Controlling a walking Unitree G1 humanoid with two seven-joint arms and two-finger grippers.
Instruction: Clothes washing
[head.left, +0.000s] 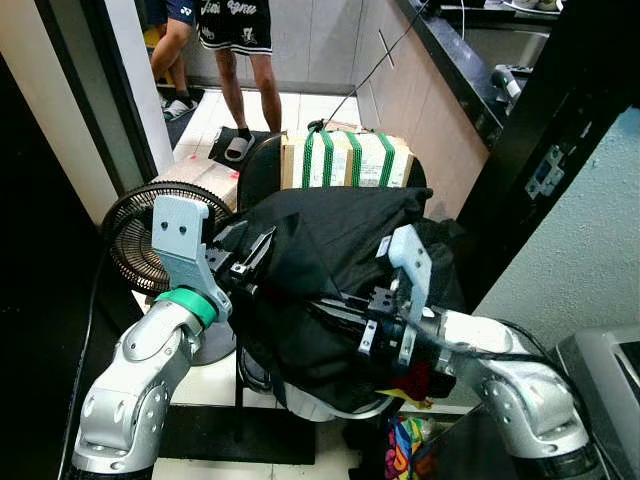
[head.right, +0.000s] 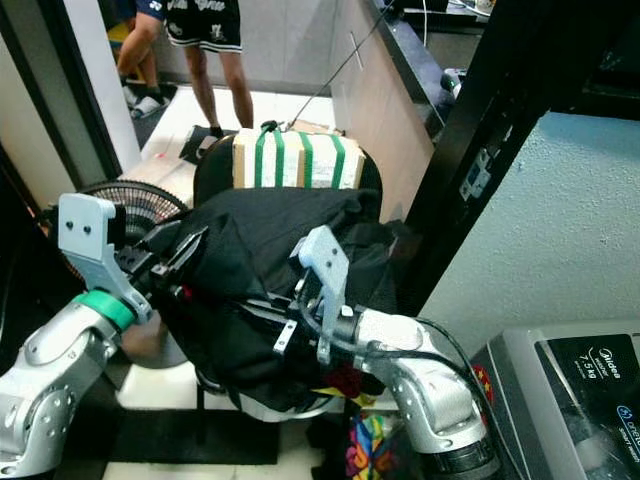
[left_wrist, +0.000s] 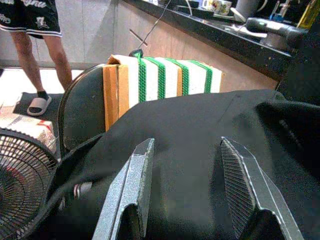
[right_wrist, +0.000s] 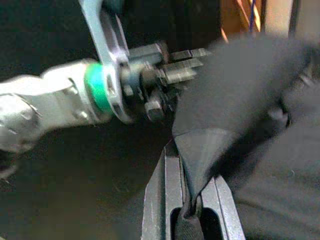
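Black garment (head.left: 330, 270) bunched and lifted between both arms, above a white basket (head.left: 320, 405) on the floor. Right gripper (right_wrist: 192, 200) clamped on a fold of the cloth, fabric pinched between its two fingers; the arm reaches in from the right, at the bundle's lower side. Left gripper (left_wrist: 187, 190) pressed against the left side of the bundle, fingers (left_wrist: 135, 185) spread apart with the black cloth lying across and between them, nothing pinched. Behind the garment a dark chair (left_wrist: 82, 115) carries a box with green and white stripes (head.left: 345, 158). Floor fan (head.left: 140, 235) just left of the left arm. A person's legs (head.left: 245, 75) stand further back on the tiled floor. Top of a washing machine (head.right: 570, 390) at the near right
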